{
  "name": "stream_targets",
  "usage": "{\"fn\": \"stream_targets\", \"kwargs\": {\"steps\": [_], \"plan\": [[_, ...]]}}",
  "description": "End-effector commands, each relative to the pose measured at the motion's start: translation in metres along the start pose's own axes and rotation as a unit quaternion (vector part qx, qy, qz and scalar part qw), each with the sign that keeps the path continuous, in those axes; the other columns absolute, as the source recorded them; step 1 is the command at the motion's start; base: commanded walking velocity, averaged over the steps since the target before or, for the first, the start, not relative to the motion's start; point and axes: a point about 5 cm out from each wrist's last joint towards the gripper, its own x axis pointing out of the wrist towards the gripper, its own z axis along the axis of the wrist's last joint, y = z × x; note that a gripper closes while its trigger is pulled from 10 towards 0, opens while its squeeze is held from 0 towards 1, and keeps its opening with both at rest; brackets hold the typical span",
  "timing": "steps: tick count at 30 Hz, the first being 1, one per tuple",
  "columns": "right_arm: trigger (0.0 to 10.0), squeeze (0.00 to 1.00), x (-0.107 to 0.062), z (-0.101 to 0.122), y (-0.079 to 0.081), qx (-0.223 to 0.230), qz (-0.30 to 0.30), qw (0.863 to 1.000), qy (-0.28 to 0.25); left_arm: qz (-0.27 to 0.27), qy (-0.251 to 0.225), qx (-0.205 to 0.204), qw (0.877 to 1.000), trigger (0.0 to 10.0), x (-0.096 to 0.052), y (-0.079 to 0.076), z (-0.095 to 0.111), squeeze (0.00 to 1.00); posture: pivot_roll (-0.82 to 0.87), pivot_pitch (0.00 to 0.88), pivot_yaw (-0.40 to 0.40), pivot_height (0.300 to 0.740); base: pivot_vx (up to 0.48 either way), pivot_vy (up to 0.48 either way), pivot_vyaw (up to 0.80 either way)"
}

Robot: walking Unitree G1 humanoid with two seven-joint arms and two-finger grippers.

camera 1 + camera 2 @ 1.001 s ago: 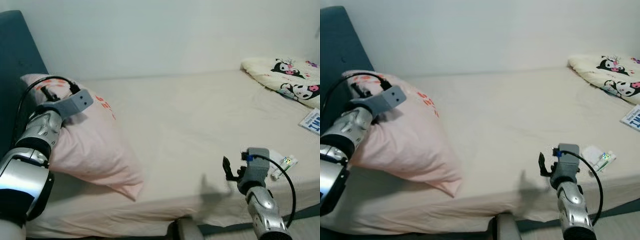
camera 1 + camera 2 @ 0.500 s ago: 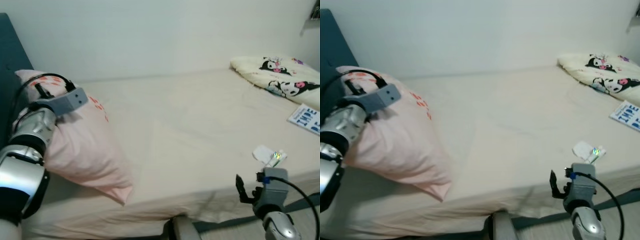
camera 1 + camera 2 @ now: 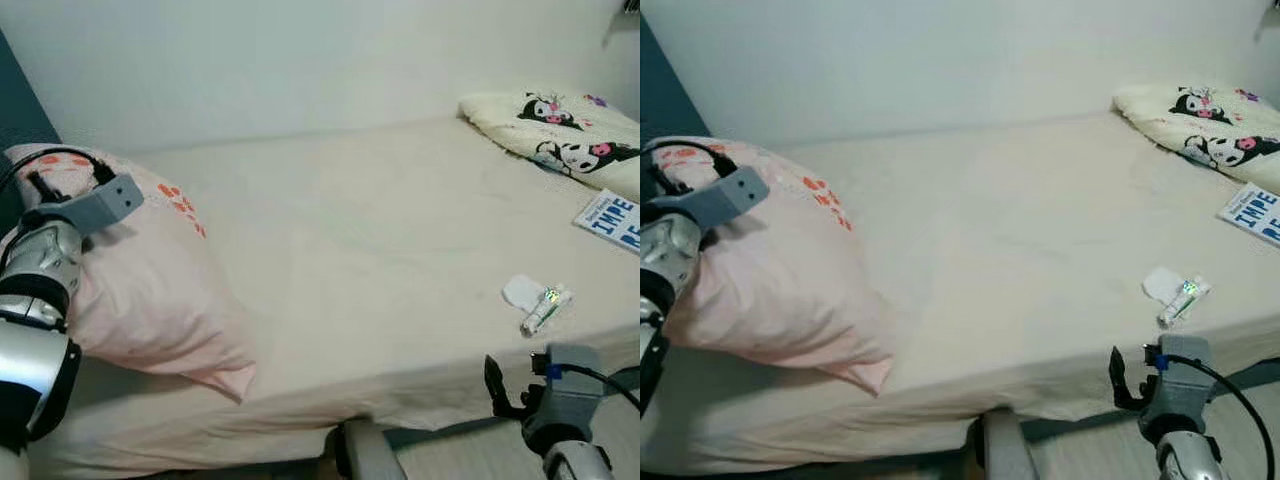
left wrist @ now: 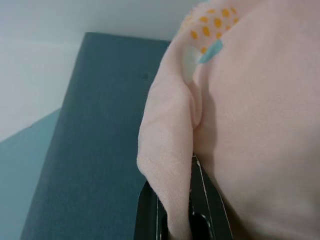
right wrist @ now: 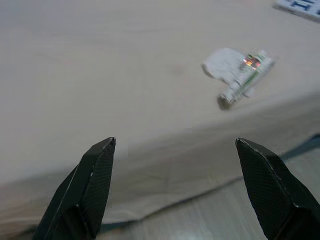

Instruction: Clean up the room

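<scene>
**Pillow held, tube waiting**

The left claw (image 4: 175, 220) is clenched on a fold of the pink pillow (image 3: 150, 290) by the headboard (image 4: 90, 140). The right claw (image 5: 175, 190) hangs spread below the bed (image 3: 360, 230) edge — next, probably, the small tube (image 3: 543, 309) near that edge.

On the bed (image 3: 350, 230), a pillow (image 3: 150, 280) lies at the left end against the headboard (image 4: 90, 150). A folded blanket (image 3: 550, 125) sits at the far right corner, a booklet (image 3: 610, 218) just before it, and what may be a small tube (image 3: 543, 308) on a wrapper near the front edge.
</scene>
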Motion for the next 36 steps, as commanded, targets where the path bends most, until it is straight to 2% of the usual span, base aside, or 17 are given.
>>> {"fn": "stream_targets", "kwargs": {"steps": [1, 8, 13, 14, 16, 20, 21, 22, 28, 32, 34, 35, 36], "plan": [[10.0, 0.0, -0.004, 0.004, -0.001, 0.007, -0.001, 1.0, -0.001, 0.03, 0.008, 0.029, 0.999, 0.0, 0.002, 0.017, -0.01, 0.0, -0.38, 0.144, 0.046, 0.595, 0.0, 0.0, 0.0], [10.0, 0.0, -0.012, 0.008, -0.003, 0.006, -0.008, 1.0, 0.001, 0.046, -0.002, 0.047, 0.998, 0.0, 0.004, 0.027, -0.002, 0.0, -0.39, 0.164, 0.048, 0.595, 0.0, 0.0, 0.0], [10.0, 0.0, -0.021, 0.011, -0.002, 0.008, -0.01, 1.0, 0.003, 0.052, -0.021, 0.054, 0.997, 0.0, 0.007, 0.035, 0.013, 0.0, -0.39, 0.214, 0.044, 0.595, 0.0, 0.0, 0.0], [10.0, 0.0, -0.024, 0.012, -0.001, 0.009, -0.009, 1.0, 0.006, 0.052, -0.026, 0.054, 0.997, 1.0, 0.007, 0.036, 0.017, 0.0, -0.39, 0.219, 0.045, 0.595, 0.0, 0.0, 0.0], [10.0, 0.0, -0.032, 0.011, 0.001, 0.012, -0.006, 1.0, 0.012, 0.053, -0.034, 0.05, 0.997, 10.0, 0.007, 0.037, 0.023, 0.0, -0.38, 0.255, 0.037, 0.595, 0.0, 0.0, 0.0], [10.0, 0.0, -0.04, 0.011, 0.003, 0.012, -0.003, 1.0, 0.02, 0.056, -0.034, 0.037, 0.997, 10.0, 0.008, 0.04, 0.025, 0.0, -0.39, 0.285, 0.035, 0.595, 0.0, 0.0, 0.0], [10.0, 0.0, -0.043, 0.011, 0.004, 0.012, -0.003, 1.0, 0.022, 0.057, -0.032, 0.023, 0.998, 10.0, 0.008, 0.042, 0.025, 0.85, -0.39, 0.288, 0.036, 0.595, 0.0, 0.0, 0.0], [10.0, 0.0, -0.044, 0.011, 0.004, 0.012, -0.002, 1.0, 0.024, 0.058, -0.032, 0.015, 0.998, 10.0, 0.008, 0.044, 0.026, 1.0, -0.39, 0.289, 0.036, 0.595, 0.0, 0.0, 0.0], [10.0, 0.0, -0.043, 0.013, 0.006, 0.014, -0.003, 1.0, 0.025, 0.083, -0.048, 0.027, 0.995, 10.0, 0.009, 0.052, 0.034, 1.0, -0.38, 0.285, 0.04, 0.595, 0.0, 0.0, 0.0], [10.0, 0.0, -0.04, 0.016, 0.009, 0.017, -0.002, 1.0, 0.018, 0.102, -0.06, 0.051, 0.992, 10.0, 0.009, 0.063, 0.041, 1.0, -0.37, 0.258, 0.048, 0.595, 0.0, 0.0, 0.0], [10.0, 0.0, -0.036, 0.018, 0.01, 0.021, -0.003, 1.0, 0.011, 0.127, -0.068, 0.062, 0.988, 10.0, 0.01, 0.079, 0.047, 1.0, -0.37, 0.234, 0.057, 0.595, 0.0, 0.0, 0.0], [10.0, 0.0, -0.036, 0.018, 0.01, 0.021, -0.003, 1.0, 0.011, 0.127, -0.068, 0.062, 0.988, 10.0, 0.01, 0.079, 0.047, 1.0, -0.37, 0.234, 0.057, 0.595, 0.0, 0.0, 0.0], [10.0, 0.0, -0.034, 0.019, 0.011, 0.022, -0.003, 1.0, 0.009, 0.137, -0.072, 0.066, 0.986, 10.0, 0.01, 0.086, 0.05, 1.0, -0.37, 0.23, 0.058, 0.595, 0.0, 0.0, 0.0]]}}
